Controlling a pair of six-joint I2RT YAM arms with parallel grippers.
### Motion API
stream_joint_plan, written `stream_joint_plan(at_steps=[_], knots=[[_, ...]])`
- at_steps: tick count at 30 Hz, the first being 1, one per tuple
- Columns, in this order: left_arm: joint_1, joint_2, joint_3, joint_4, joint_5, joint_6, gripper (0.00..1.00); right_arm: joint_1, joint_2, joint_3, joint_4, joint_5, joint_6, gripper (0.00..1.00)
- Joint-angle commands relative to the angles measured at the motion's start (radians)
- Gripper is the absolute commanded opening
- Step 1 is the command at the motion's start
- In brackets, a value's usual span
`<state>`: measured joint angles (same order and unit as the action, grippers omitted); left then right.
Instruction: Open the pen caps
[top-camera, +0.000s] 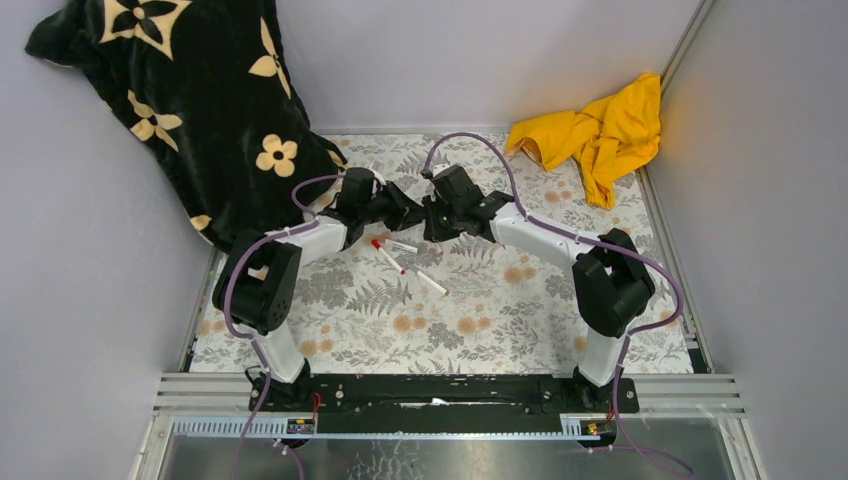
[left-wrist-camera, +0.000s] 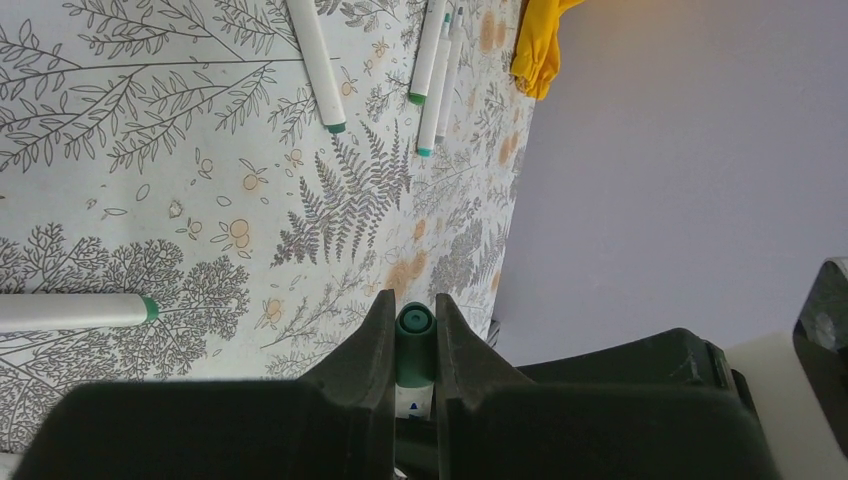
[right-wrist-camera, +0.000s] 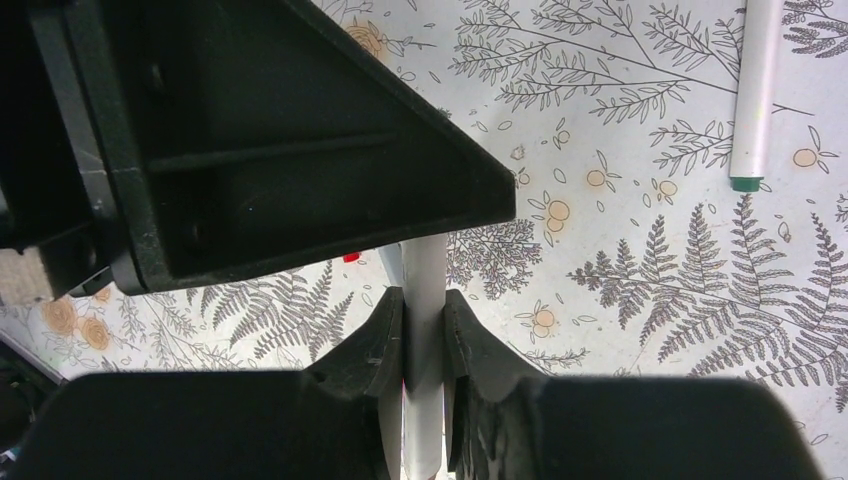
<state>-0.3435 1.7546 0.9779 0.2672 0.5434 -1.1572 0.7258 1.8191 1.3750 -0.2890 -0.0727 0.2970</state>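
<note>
A teal cap (left-wrist-camera: 414, 345) is sitting pinched in the left end effector (left-wrist-camera: 412, 300), fitted on its pen (right-wrist-camera: 424, 290). Teal end plugs (left-wrist-camera: 336, 127) are on other pens lying on the surface (left-wrist-camera: 150, 200); a red cap (top-camera: 377, 243) is lying near the middle.

The top camera looked down from above and behind over the whole surface (top-camera: 480, 320), which both wrist cameras saw closely past the left tool (left-wrist-camera: 412, 305) and right tool (right-wrist-camera: 424, 300).

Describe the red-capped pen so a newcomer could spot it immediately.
On the fern-print table cover, look mid-table, just nearer than where the left gripper and right gripper meet. Of the loose white pens there, this pen is leftmost, and its cap is red, while the other cap in view is green.
</note>
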Motion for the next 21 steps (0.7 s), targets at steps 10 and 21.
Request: stream_joint_plan(at_steps=[10,21], knots=[[0.230,0.222,0.233,-0.046,-0.023,0.103,0.00,-0.004,-0.099,-0.200,0.056,-0.029,0.048,0.00],[0.236,0.209,0.297,-0.252,-0.121,0.251,0.00,-0.019,-0.110,-0.176,0.015,0.090,0.012,0.00]])
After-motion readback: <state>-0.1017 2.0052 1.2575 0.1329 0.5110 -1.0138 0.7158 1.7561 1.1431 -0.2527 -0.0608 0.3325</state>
